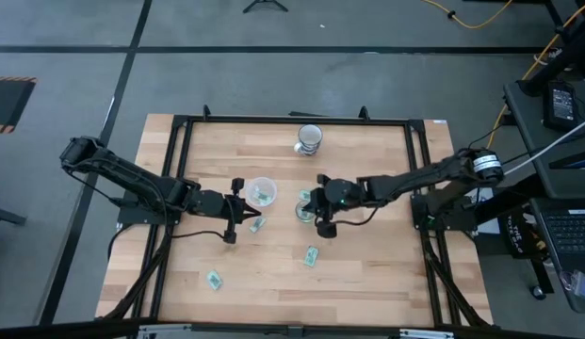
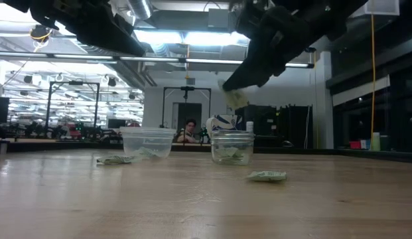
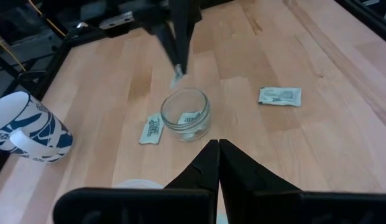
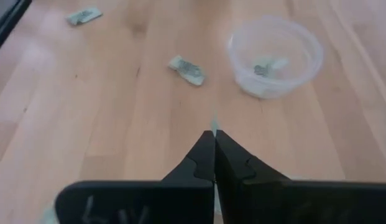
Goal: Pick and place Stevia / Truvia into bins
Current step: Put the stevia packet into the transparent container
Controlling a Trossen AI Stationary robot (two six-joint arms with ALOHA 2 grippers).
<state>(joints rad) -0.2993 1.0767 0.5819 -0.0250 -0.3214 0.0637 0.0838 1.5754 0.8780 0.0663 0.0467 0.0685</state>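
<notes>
Item 1: loose Stevia packet, lying flat on the table, nearest the near edge in the low view and just short of the narrow clear cup, not touching it

Item 2: right gripper, reaching in from the right edge to mid-table. Its fingers are pinched on a held packet that hangs tilted, long axis pointing down and slightly off vertical. The packet is directly over the narrow clear cup's mouth, clear of the rim. This cup already contains packets.

Item 3: left gripper, fingers pressed together with nothing between them, waiting near the wide translucent cup on its left-edge side. One packet lies inside that cup.

Item 4: crumpled packet on the boards just beside the wide cup, towards the near edge; the left arm is the nearer. A further packet lies towards the near left corner.

Item 5: patterned mug by the far edge, not a bin.

Assessment: the drop turns on vertical alignment only. The packet sits above the opening, so parting the fingers should suffice; its tilt could catch the rim
</notes>
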